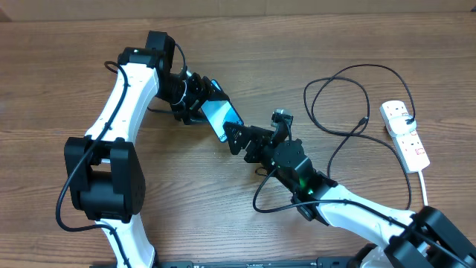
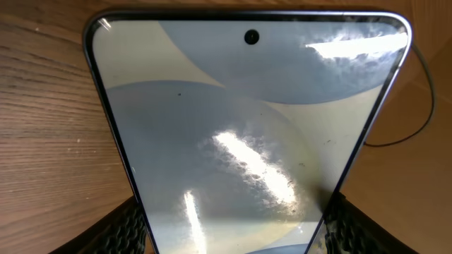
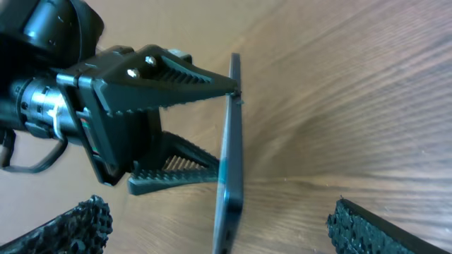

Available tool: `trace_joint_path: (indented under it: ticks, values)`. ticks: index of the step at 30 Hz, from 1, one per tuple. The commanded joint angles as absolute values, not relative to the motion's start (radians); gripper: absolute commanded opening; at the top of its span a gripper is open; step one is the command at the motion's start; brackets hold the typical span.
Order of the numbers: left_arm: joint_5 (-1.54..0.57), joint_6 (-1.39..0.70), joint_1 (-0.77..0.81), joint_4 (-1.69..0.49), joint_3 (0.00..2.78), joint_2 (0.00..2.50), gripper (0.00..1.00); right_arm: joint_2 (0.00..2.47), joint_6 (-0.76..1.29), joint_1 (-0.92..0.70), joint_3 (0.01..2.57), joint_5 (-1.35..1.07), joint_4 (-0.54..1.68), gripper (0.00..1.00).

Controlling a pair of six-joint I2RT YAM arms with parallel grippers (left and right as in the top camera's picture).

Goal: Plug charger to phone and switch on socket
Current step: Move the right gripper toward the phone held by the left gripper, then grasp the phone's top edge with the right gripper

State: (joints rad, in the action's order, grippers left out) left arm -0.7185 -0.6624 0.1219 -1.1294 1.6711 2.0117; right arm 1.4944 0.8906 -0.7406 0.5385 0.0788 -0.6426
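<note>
The phone (image 1: 221, 114), cyan screen up, is held off the table at centre left. My left gripper (image 1: 202, 103) is shut on its long edges. In the left wrist view the phone's screen (image 2: 240, 127) fills the frame between the left gripper's (image 2: 233, 212) fingers. My right gripper (image 1: 236, 141) is open at the phone's lower end. In the right wrist view the phone (image 3: 229, 155) shows edge-on between the right gripper's (image 3: 219, 212) wide fingers, touching neither. The charger (image 1: 335, 97) loops on the table at right, its tip (image 1: 363, 120) free. The socket (image 1: 405, 134) lies at far right.
The socket's white cord (image 1: 424, 179) runs toward the front right edge. The right arm's own black cable (image 1: 264, 197) loops over the arm. A thin dark cable (image 2: 424, 106) shows at the right edge of the left wrist view.
</note>
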Motion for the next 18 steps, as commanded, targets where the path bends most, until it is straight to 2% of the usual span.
trace_joint_path:
  ticks: [1,4,18]
  values:
    - [-0.786,-0.700,0.118,-1.116,1.699,2.016,0.43,1.538,0.916,-0.746,0.550,0.097,-0.703,0.99]
    - [-0.786,-0.704,0.118,-1.113,1.699,2.016,0.43,1.571,0.917,-0.746,0.550,0.096,-0.733,0.91]
    - [-0.786,-0.719,0.168,-1.096,1.699,2.016,0.43,1.581,0.909,-0.746,0.552,0.121,-0.799,0.82]
